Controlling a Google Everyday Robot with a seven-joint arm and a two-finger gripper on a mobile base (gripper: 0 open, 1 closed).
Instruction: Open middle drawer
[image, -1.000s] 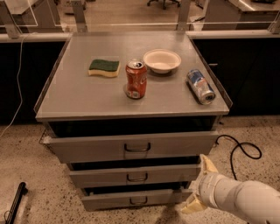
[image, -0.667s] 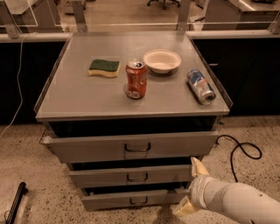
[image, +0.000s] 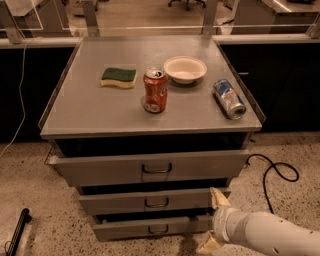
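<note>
The claw (image: 214, 221) has slid left and now sits at the right end of the middle drawer (image: 115, 202), spread wide and holding nothing. That drawer, second below the worktop (image: 90, 115), looks unopened. Its handle (image: 156, 203) lies further left, ungrasped.

No readable text: labels on red can (image: 155, 90) and blue can (image: 230, 98) illegible; gripper (image: 213, 223) by middle drawer (image: 125, 202) right end unmarked
</note>
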